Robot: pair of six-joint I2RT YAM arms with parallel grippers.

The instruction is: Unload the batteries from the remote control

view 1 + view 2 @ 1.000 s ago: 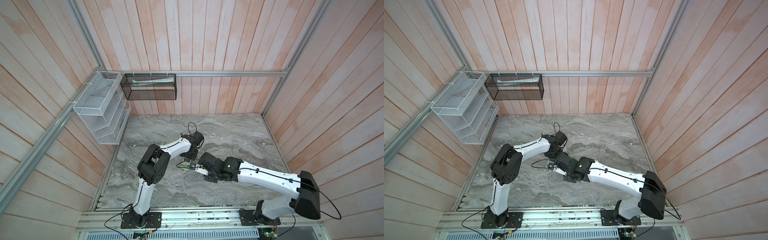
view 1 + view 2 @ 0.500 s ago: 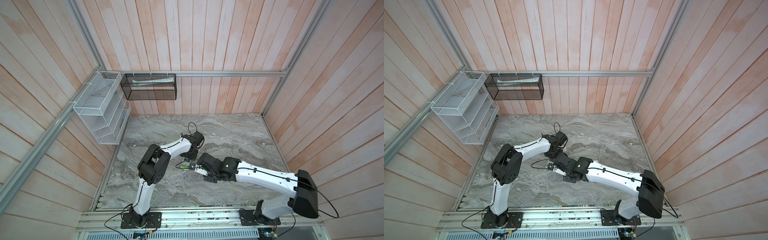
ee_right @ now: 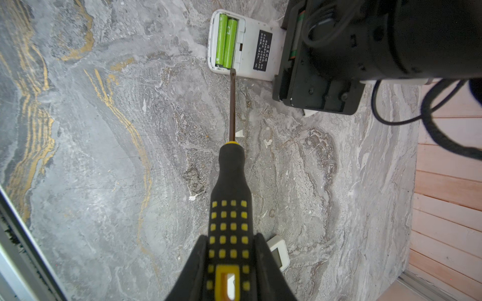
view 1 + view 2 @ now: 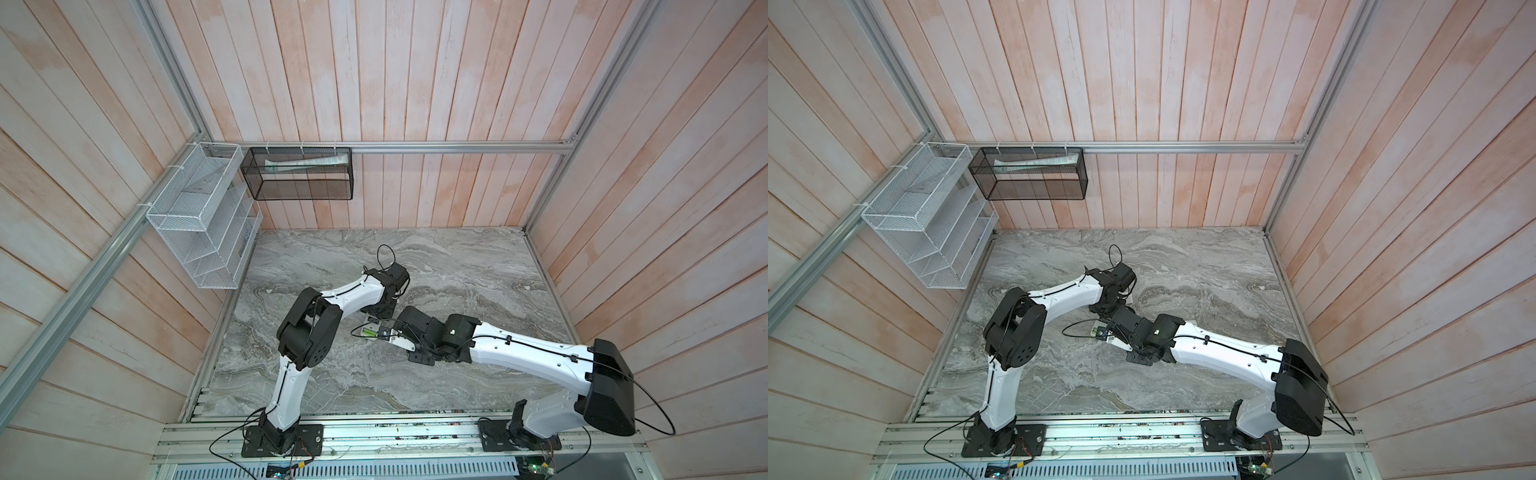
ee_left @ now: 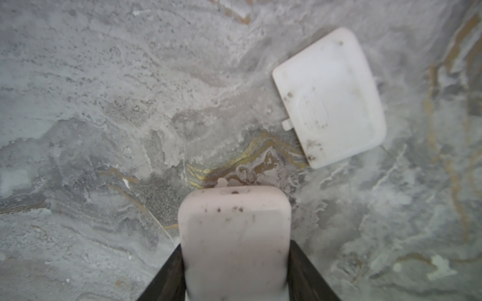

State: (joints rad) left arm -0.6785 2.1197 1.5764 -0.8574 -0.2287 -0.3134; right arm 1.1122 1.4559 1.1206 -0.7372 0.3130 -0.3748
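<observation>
A white remote control (image 3: 250, 44) lies back-up on the marble table, its battery bay uncovered. Two lime green batteries (image 3: 225, 40) sit side by side in the bay; in both top views they show as a green spot (image 4: 369, 332) between the two wrists. My left gripper (image 5: 234, 250) is shut on the remote's (image 5: 234, 234) other end. My right gripper (image 3: 230, 242) is shut on a black-and-yellow screwdriver (image 3: 230, 192). Its tip (image 3: 233, 71) rests at the bay's edge, beside the end of one battery.
The remote's white battery cover (image 5: 330, 96) lies loose on the table near the left gripper. A small white device with a screen (image 3: 277, 251) lies beside the right gripper. A white wire rack (image 4: 203, 216) and a black mesh basket (image 4: 297, 174) hang on the walls.
The right arm has edged slightly toward the remote with the screwdriver. The left arm has also edged slightly to the right; the remote has stayed put.
</observation>
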